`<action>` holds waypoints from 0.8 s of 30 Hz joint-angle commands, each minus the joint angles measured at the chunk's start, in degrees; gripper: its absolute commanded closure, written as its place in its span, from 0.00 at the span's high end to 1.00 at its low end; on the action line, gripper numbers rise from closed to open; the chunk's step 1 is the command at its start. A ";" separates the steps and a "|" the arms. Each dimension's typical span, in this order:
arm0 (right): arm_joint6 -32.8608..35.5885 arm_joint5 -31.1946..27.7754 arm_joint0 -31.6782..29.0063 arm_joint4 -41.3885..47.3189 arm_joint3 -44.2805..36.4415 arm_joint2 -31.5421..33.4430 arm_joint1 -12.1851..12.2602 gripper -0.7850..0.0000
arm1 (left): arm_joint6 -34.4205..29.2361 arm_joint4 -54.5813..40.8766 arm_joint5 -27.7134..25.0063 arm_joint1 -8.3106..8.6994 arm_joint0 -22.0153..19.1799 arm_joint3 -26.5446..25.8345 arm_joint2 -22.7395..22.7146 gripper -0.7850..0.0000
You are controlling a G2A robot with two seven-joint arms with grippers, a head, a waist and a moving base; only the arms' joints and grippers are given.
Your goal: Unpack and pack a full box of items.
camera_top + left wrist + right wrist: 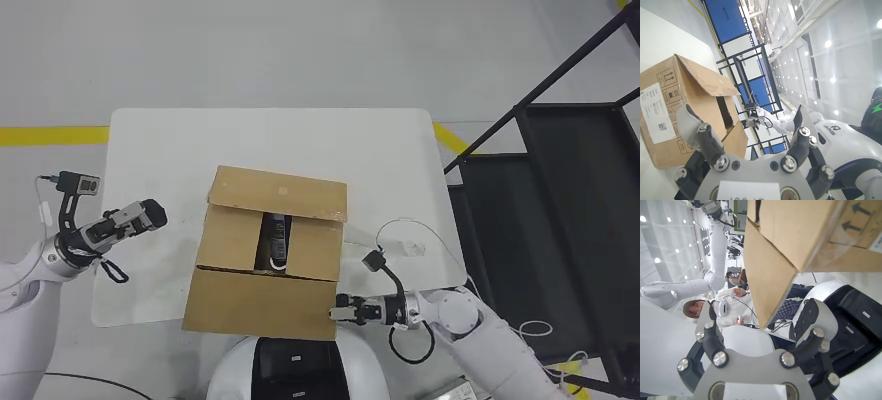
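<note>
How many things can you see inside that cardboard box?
1: a dark, narrow item in the gap at the middle of the brown cardboard box; others may be hidden inside.

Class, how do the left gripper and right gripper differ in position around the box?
The left gripper stands apart from the box, off one side; the right gripper is at the near flap. Nothing lies between the left gripper's jaws; the flap's corner sits between the right gripper's. Both are open, gripping nothing.

White glossy arms (470, 325), left edge and lower right of top view; black cables (410, 352) looped; left gripper (742, 111) grey-plated, silver screws (721, 162), black links (710, 141), pale pads (684, 116).
</note>
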 commanded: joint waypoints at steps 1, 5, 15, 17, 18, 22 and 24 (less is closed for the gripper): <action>0.45 -1.21 -0.18 3.42 -0.36 -0.12 -0.04 1.00 | 0.54 0.07 0.13 -0.02 -0.07 0.27 0.09 1.00; 1.97 -2.44 -0.25 10.58 -0.32 -0.81 -0.21 1.00 | 1.24 0.35 0.17 -0.01 -0.10 0.70 0.05 1.00; 0.38 -7.11 2.34 18.98 0.88 1.72 -0.50 1.00 | 1.89 0.85 0.28 0.15 0.22 1.06 -0.70 1.00; -1.72 -8.93 3.54 17.61 1.73 2.22 -0.72 1.00 | 1.77 0.76 0.39 0.17 0.11 0.88 -0.68 1.00; -2.86 -9.66 4.12 16.72 2.09 2.31 -0.84 1.00 | 1.47 0.49 0.48 0.16 0.08 0.69 -0.56 1.00; -7.59 -11.54 6.61 13.06 3.95 1.68 -1.53 1.00 | -0.51 -1.31 0.97 0.13 0.10 -0.10 0.05 1.00; -9.48 -12.28 7.64 11.49 4.89 1.32 -1.83 1.00 | -1.83 -2.45 1.24 0.12 0.14 -0.46 0.34 1.00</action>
